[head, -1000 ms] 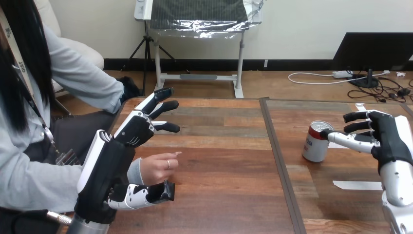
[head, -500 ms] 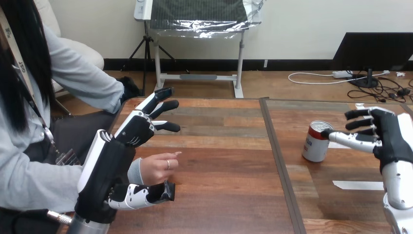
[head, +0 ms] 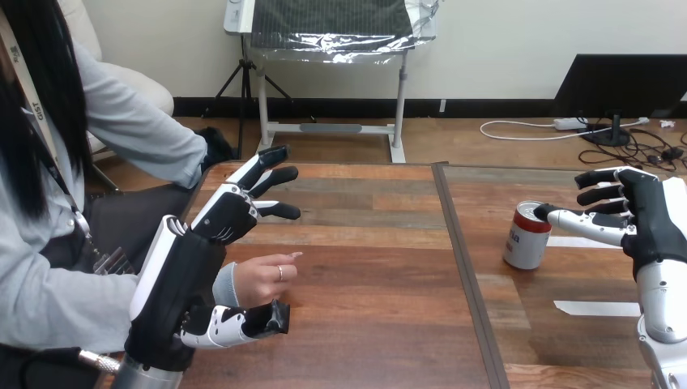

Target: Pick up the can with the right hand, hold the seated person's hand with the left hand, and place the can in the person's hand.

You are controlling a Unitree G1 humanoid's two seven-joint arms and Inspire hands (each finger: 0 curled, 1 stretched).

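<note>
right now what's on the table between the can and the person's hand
Nothing: the head view shows bare table between the can and the person's hand, crossed by one seam.

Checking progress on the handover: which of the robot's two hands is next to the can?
The right hand, open, its thumb reaching to the top of the can. The left hand is across the table, open, by the person's hand.

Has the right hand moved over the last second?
Yes. The right hand has risen slightly in the view against the can, which stands where it was.
</note>
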